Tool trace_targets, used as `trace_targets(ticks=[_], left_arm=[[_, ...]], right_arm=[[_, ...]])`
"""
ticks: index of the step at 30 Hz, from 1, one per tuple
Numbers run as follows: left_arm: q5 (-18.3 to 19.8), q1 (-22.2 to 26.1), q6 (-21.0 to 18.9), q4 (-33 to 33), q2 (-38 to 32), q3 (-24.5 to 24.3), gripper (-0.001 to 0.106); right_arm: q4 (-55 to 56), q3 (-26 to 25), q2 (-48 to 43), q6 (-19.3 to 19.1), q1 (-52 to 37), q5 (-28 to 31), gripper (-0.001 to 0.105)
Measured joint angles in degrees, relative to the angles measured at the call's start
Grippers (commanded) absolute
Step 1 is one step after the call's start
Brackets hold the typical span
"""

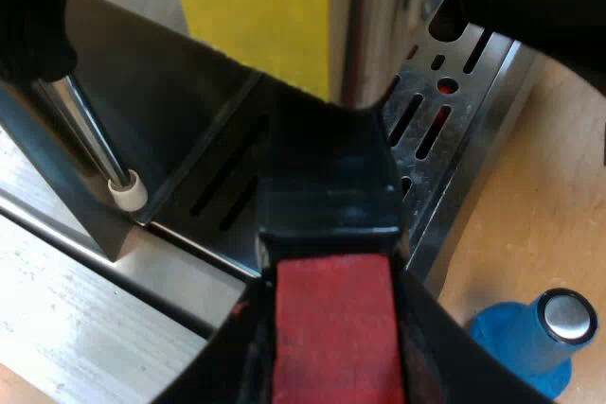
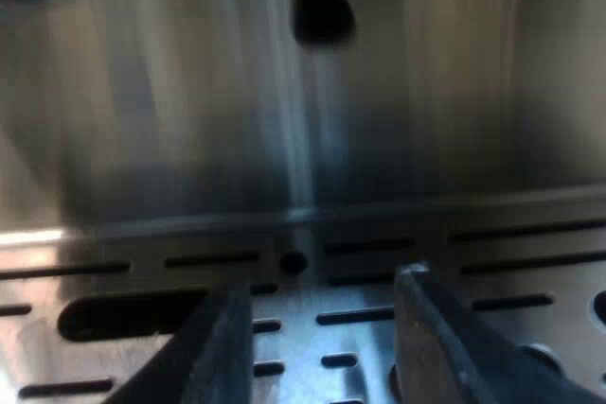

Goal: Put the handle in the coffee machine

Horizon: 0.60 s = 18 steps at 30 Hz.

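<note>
**A:** Where do we have the handle?

**B:** In our left claw. Its black fingers press on both sides of the red end, so it is clamped on the handle. The dark shaft runs from there towards the coffee machine and meets shiny metal above the drip tray.

**A:** Is it locked in?

**B:** We cannot tell; the joint is hidden behind the handle itself.

**A:** What else do we see near it?

**B:** The steam wand, with its pale tip hanging beside the tray's edge. A blue tamper with a metal top stands on the wooden worktop, just off the tray's corner and apart from the handle.

**A:** And our right claw?

**B:** It hovers low over the slotted drip tray, facing the machine's steel wall. Its fingers stand apart with nothing between them, only the tray's slots showing in the gap.
</note>
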Motion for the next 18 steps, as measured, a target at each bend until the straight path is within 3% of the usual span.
trace_targets(ticks=[4,8,12,18], left_arm=[[0.0,0.0,0.0,0.0,0.0,0.0,0.0],[0.0,0.0,0.0,0.0,0.0,0.0,0.0],[0.11,0.0,0.0,0.0,0.0,0.0,0.0],[0.08,0.0,0.0,0.53,0.0,-0.05,0.0]], right_arm=[[-9.94,4.69,0.0,-2.73,-0.52,-4.42,0.037],[-22.13,8.98,0.0,-13.64,-1.19,-13.75,0.037],[-31.54,9.43,0.0,-25.53,-1.47,-15.67,0.037],[-35.22,9.43,0.0,-28.24,-2.89,-18.18,0.037]])
